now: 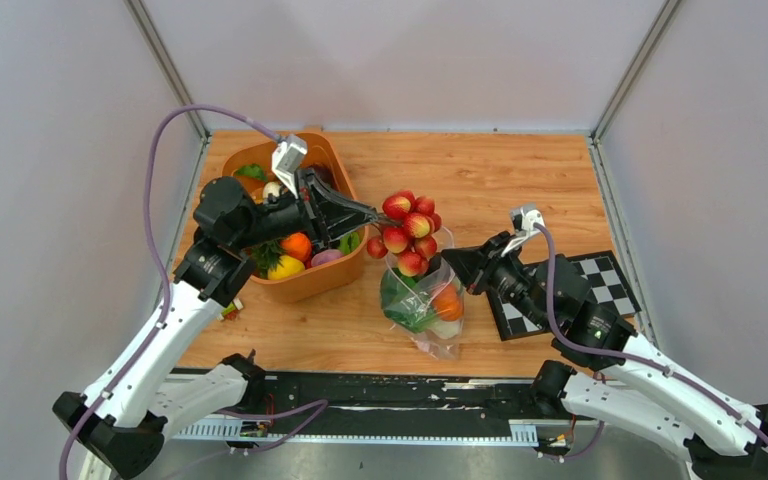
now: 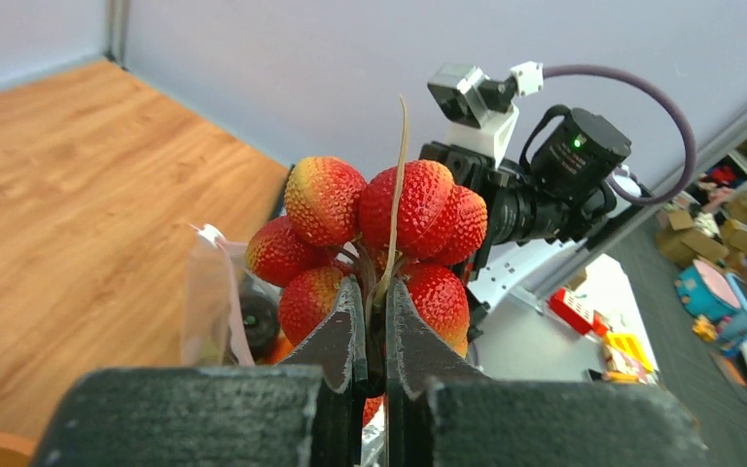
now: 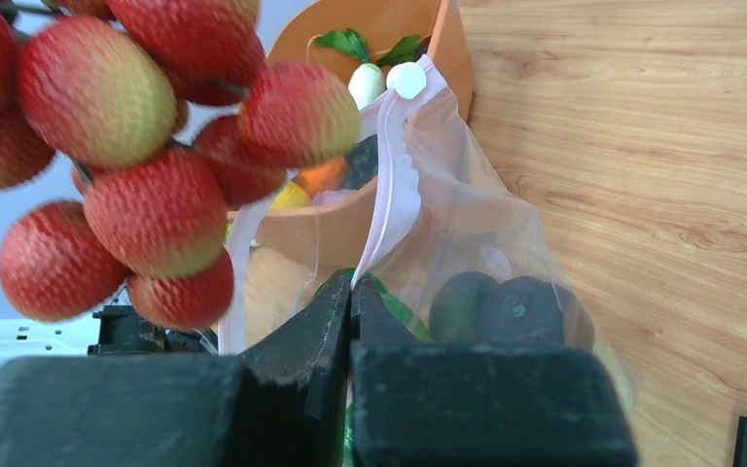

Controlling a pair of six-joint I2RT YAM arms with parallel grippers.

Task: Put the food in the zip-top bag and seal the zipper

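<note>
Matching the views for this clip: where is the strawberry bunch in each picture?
Top external: strawberries at centre, above the bag.
Left wrist: strawberries at centre, stem pinched in the left fingers.
Right wrist: strawberries at upper left, blurred.
Shared landmark: the bag, seen in all three.

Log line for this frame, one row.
left jaws: shut on strawberry bunch stem, above bag mouth | right jaws: shut on bag rim | bag: part-filled, unsealed
</note>
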